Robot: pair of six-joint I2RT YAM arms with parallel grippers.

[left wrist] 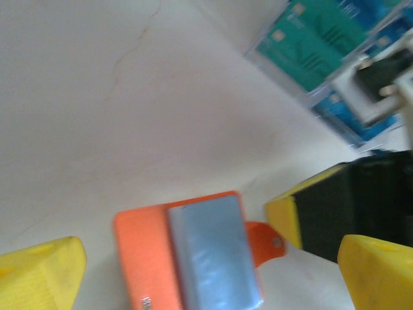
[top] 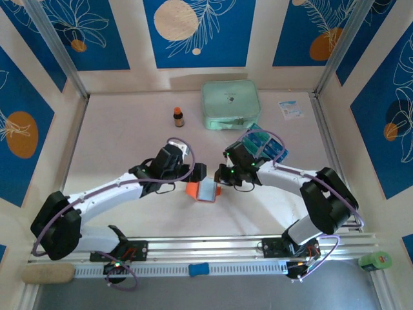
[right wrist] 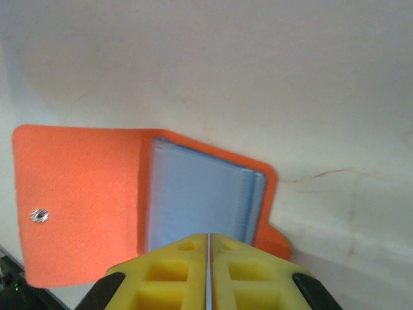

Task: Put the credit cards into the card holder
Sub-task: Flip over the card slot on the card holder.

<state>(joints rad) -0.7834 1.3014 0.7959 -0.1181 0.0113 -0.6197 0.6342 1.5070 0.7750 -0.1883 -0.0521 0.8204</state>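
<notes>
Right gripper (right wrist: 208, 274) seen shut, yellow fingertips pressed together over edge of card holder (right wrist: 84, 194); whether sleeve leaf is pinched cannot be told. Left gripper (left wrist: 208, 274) spread fully wide, nothing held, card holder framed between its fingertips. Card holder laid open on table (top: 122, 135), between both grippers. Credit cards (top: 266, 144) stacked just behind right wrist. Green case (top: 230, 103), bottle (top: 179, 117), paper slip (top: 290, 109) set farther back.
</notes>
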